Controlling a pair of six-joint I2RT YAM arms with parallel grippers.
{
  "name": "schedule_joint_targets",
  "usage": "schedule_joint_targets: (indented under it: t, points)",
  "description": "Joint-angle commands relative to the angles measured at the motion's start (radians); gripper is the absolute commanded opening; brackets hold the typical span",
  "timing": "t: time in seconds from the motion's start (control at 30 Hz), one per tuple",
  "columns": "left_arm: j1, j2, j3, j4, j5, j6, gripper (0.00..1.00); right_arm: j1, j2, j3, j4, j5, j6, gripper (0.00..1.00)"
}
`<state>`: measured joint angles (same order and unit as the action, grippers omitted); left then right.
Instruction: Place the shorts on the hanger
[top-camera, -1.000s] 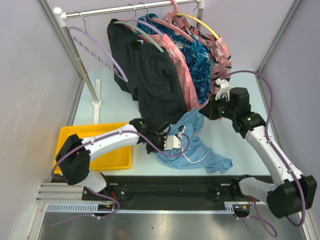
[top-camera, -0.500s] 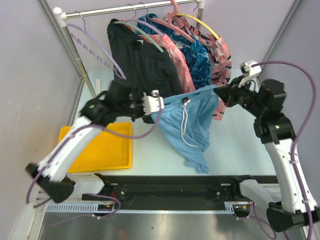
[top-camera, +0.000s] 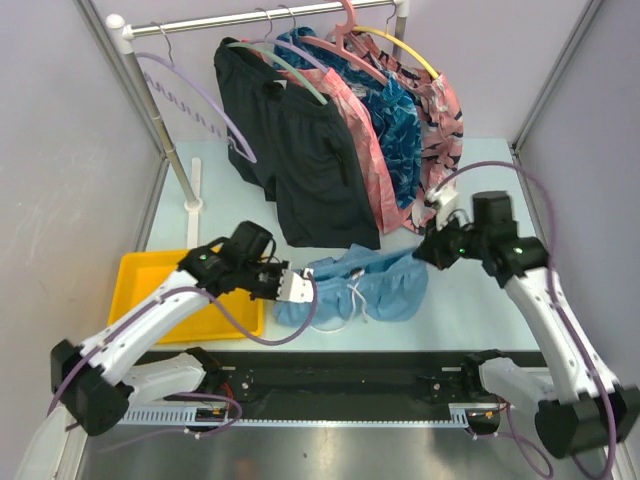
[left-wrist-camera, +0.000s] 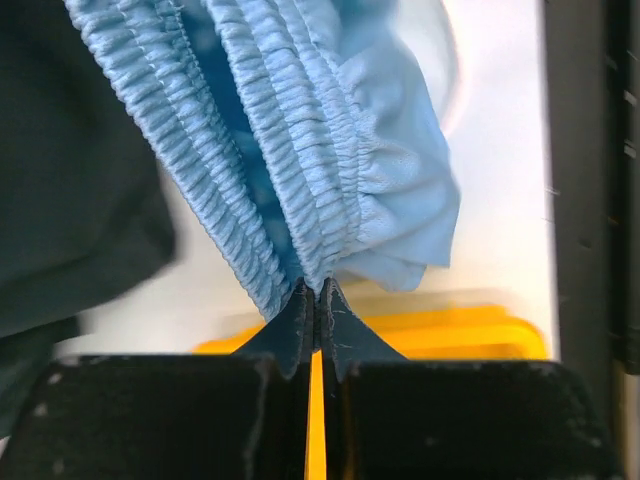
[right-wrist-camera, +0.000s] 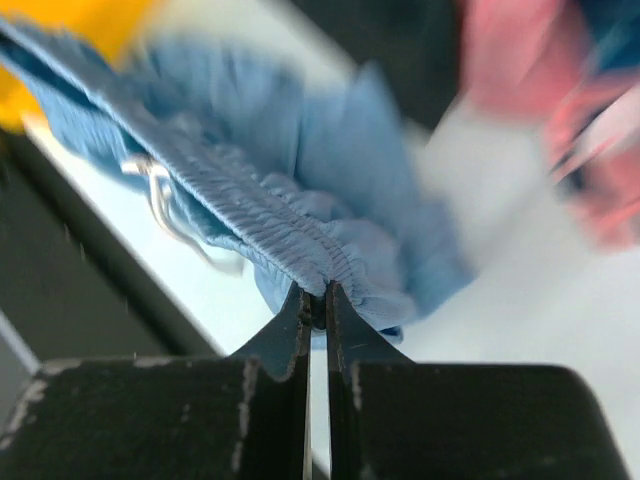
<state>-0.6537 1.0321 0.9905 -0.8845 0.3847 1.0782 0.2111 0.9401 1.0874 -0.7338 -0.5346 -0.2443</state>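
Pale counter (top-camera: 470, 300) between lilac walls, clothes rail (top-camera: 260, 17) across the top of the frame. Low at centre of the top view: sky-blue shorts (top-camera: 365, 285), bunched into a short band, white drawstring (top-camera: 352, 305) looping below the middle. Strung by the gathered waistband between two pinches. At the shorts' left end, left fingers (top-camera: 298, 288) pressed together on a fold of the elastic, ribbed cloth fanning up out of the tips in the left wrist view. At the right end, right fingers (top-camera: 428, 250) likewise clamped narrow on the waistband edge, blue fabric spilling beyond the tips in the blurred right wrist view. Resting on the counter or held over it: cannot tell. Just left of the shorts, yellow tray (top-camera: 140, 275) under the left arm. Well apart, upper left: lavender hanger (top-camera: 195, 100), hooked on the rail near its white end cap. Further right along the rail, black shorts (top-camera: 310, 170) on a pale green hanger (top-camera: 290, 62), then lavender, pink and yellow hangers (top-camera: 350, 40) with patterned blue and coral garments, hanging down behind the sky-blue shorts.
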Motion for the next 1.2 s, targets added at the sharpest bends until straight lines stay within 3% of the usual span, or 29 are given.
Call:
schedule_joint_targets:
  t: [0.0,0.07,0.17,0.2,0.27,0.3,0.33,0.43,0.57,0.67,0.7,0.83,0.87,0.93,0.97,1.03,1.07,1.17]
  points:
    - [-0.012,0.058,-0.073,0.002,0.003,-0.039,0.0,0.04,0.071,-0.079,-0.087,-0.001,-0.167,0.0]
    - [-0.017,0.077,-0.073,0.012,0.025,-0.078,0.02,0.089,0.084,-0.095,-0.078,0.011,-0.188,0.0]
    - [-0.02,0.063,-0.064,0.009,0.059,-0.119,0.18,0.154,0.097,-0.116,-0.064,0.059,-0.199,0.0]
    - [-0.02,0.043,-0.058,0.001,0.066,-0.123,0.37,0.16,0.098,-0.121,-0.062,0.065,-0.199,0.0]
    - [-0.021,0.026,-0.012,-0.057,0.075,-0.127,0.61,0.168,0.098,-0.127,-0.053,0.073,-0.199,0.0]
    - [-0.021,0.022,0.016,-0.085,0.083,-0.12,0.77,0.169,0.098,-0.129,-0.052,0.076,-0.196,0.0]
    - [-0.02,0.011,0.078,-0.109,0.095,-0.121,0.8,0.171,0.1,-0.129,-0.044,0.082,-0.194,0.0]
    - [-0.018,-0.009,0.214,-0.134,0.063,-0.15,0.8,0.174,0.094,-0.127,-0.02,0.093,-0.178,0.0]
    - [0.009,-0.058,0.356,0.011,-0.064,-0.195,0.83,0.191,0.086,-0.127,-0.004,0.111,-0.162,0.0]
    - [0.086,-0.05,0.396,0.262,-0.171,-0.173,0.84,0.209,0.077,-0.127,0.007,0.125,-0.151,0.0]
    - [0.156,-0.043,0.401,0.386,-0.17,-0.17,0.84,0.212,0.077,-0.126,0.016,0.13,-0.142,0.0]
    - [0.322,0.043,0.468,0.637,-0.228,-0.233,0.89,0.234,0.077,-0.119,0.036,0.146,-0.121,0.0]
    - [0.41,0.086,0.529,0.637,-0.216,-0.426,0.95,0.238,0.078,-0.118,0.04,0.148,-0.118,0.0]
    - [0.511,0.21,0.746,0.551,-0.152,-0.689,0.96,0.241,0.078,-0.112,0.045,0.157,-0.113,0.0]
    - [0.569,0.242,0.798,0.517,-0.126,-0.912,0.96,0.241,0.077,-0.112,0.048,0.162,-0.113,0.0]
    - [0.582,0.293,0.861,0.475,-0.08,-1.062,0.96,0.244,0.072,-0.112,0.048,0.176,-0.115,0.0]
    - [0.582,0.293,0.849,0.487,-0.069,-1.183,0.96,0.244,0.074,-0.112,0.048,0.179,-0.113,0.0]
    - [0.583,0.247,0.72,0.617,-0.058,-1.354,0.95,0.246,0.071,-0.11,0.047,0.186,-0.116,0.0]
